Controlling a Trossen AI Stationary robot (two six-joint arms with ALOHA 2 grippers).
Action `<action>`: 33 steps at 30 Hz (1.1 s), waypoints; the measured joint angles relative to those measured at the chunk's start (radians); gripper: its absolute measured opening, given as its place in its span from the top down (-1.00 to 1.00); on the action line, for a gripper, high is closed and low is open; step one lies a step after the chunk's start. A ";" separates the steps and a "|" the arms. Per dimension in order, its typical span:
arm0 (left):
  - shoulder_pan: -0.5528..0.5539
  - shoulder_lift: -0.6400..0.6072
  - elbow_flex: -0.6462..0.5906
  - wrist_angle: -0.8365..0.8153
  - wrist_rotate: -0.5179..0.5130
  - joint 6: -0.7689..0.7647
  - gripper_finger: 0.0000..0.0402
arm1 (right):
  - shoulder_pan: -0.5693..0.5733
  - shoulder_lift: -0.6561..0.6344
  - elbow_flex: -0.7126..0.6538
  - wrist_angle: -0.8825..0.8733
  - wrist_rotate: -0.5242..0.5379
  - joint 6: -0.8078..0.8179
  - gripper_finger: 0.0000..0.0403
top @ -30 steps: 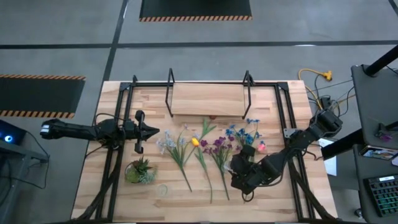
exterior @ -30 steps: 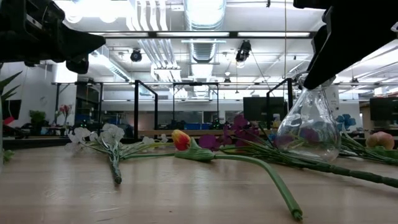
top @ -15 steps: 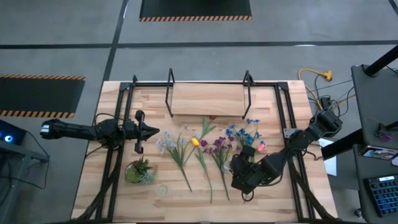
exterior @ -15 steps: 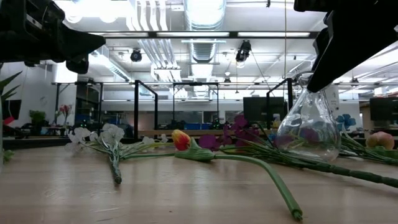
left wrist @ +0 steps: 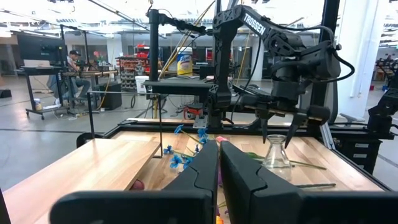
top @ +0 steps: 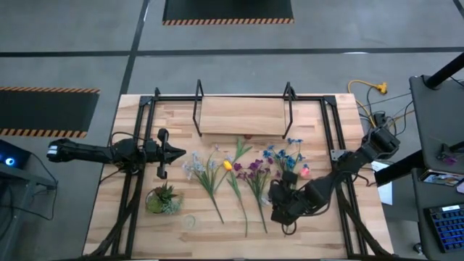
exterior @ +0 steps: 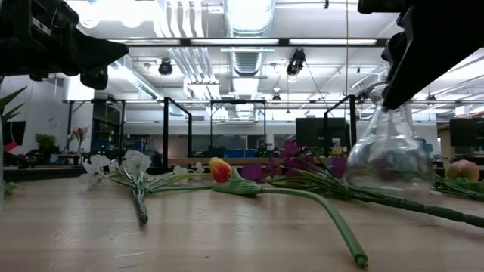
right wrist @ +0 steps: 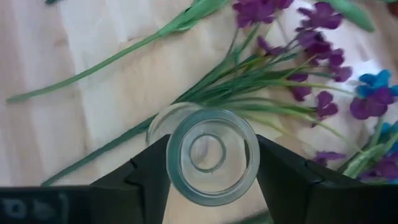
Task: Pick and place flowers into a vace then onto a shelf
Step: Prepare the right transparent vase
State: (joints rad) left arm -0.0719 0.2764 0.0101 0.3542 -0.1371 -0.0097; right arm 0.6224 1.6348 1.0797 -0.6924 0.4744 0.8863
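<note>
The flowers lie flat on the table's middle: white (top: 203,168), a yellow tulip (top: 228,165), purple (top: 254,171), blue (top: 284,154) and pink (top: 305,171). The clear glass vase (exterior: 389,155) stands among the purple stems to the right of the middle; it also shows in the left wrist view (left wrist: 275,153). My right gripper (top: 278,197) slants down over it, shut on its neck (right wrist: 211,155). The wooden shelf (top: 243,116) stands at the far middle. My left gripper (top: 183,153) hangs shut and level over the table's left side (left wrist: 217,163). My right gripper pinches the vase's neck just under the rim (right wrist: 176,155) between its two fingers (right wrist: 146,173), one on each side. The fingers come from above, slanting down. The vase stands about upright, its base (exterior: 389,185) down among the purple stems on the table.
A squat green potted plant (top: 163,199) sits near the front left. A black metal frame (top: 330,130) runs around the tabletop. Bare wood lies along the near edge (top: 239,243). A person sits far off in the room behind (left wrist: 73,62).
My right gripper has tipped a little and its fingers have closed in on the vase's neck. The vase still stands about upright and has shifted slightly toward the table's right edge.
</note>
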 joint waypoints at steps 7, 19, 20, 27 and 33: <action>0.000 0.000 0.000 0.000 0.000 0.000 1.00 | 0.001 -0.012 0.063 -0.118 -0.042 -0.005 0.06; 0.000 0.000 0.000 0.000 0.000 0.000 1.00 | 0.005 0.026 0.071 -0.113 -0.042 -0.030 0.02; 0.000 0.000 0.000 0.000 0.000 0.000 1.00 | 0.006 0.032 0.069 -0.115 -0.042 -0.034 0.04; 0.000 0.000 0.000 0.000 0.000 0.000 1.00 | 0.009 0.061 0.073 -0.105 -0.018 -0.040 0.03; 0.000 0.000 0.000 -0.002 0.000 0.000 1.00 | 0.009 0.060 0.067 -0.113 -0.023 0.008 -0.23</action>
State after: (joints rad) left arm -0.0716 0.2760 0.0101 0.3522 -0.1371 -0.0097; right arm 0.6312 1.6952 1.1465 -0.8053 0.4518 0.8942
